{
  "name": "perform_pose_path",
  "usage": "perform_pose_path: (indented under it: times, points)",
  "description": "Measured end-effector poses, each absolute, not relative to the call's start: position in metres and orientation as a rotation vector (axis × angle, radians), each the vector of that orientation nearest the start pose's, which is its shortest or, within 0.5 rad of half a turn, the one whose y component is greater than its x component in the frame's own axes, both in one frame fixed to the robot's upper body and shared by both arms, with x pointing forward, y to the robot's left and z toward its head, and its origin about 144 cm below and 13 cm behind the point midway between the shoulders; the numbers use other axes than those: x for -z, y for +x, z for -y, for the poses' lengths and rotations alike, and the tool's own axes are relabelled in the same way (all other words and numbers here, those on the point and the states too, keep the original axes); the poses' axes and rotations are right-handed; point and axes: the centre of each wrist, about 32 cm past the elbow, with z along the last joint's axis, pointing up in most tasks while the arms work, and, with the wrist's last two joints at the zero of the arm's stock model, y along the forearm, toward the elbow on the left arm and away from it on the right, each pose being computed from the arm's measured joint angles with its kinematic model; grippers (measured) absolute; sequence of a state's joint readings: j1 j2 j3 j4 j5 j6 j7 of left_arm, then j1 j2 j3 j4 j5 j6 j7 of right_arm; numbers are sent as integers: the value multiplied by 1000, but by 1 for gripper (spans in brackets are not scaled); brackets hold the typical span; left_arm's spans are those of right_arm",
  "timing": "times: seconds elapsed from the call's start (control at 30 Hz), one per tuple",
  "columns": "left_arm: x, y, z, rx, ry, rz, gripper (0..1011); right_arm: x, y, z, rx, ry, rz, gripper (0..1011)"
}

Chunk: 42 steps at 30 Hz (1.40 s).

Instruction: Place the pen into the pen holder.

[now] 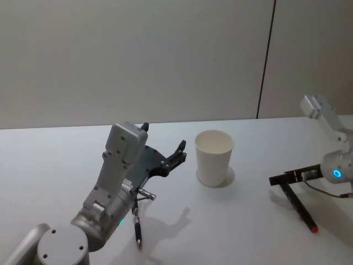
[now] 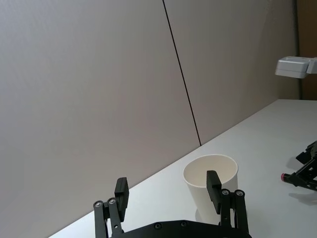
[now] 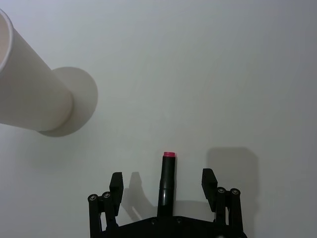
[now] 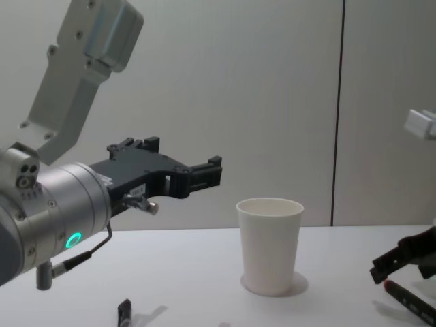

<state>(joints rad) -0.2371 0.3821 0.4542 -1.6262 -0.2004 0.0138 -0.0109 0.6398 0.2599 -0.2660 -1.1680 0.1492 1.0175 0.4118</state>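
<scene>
Nearest, to the near left of the white paper cup (image 1: pixel 214 160), a dark pen (image 1: pixel 137 225) lies on the table (image 1: pixel 248 237) below the left gripper (image 1: pixel 163 139), which hangs raised with fingers spread wide and empty. To the cup's right, the right gripper (image 3: pixel 162 177) sits low, fingers wide apart on either side of a black pen with a red end (image 1: pixel 300 208). That pen looks light, stiff, smooth and apt to roll, so pinch it mid-barrel. Two pens in all, and one upright cup, light enough to tip.
</scene>
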Motion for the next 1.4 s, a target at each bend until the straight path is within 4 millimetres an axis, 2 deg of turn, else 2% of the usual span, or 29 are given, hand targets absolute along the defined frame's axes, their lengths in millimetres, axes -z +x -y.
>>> perform_pose_path:
  times: [0.5,1.17,1.4]
  points:
    - [-1204,492,-198,-1124,61,268,1004,-1260,630,251,1060,-749,-577,1001]
    - [-1204,492,-198,-1124,61,268,1004,-1255,636,247,1042,-783,-590,1002]
    - [-1204,492,-198,-1124,61,268,1004,-1254,635,248,1041,-787,-596,850]
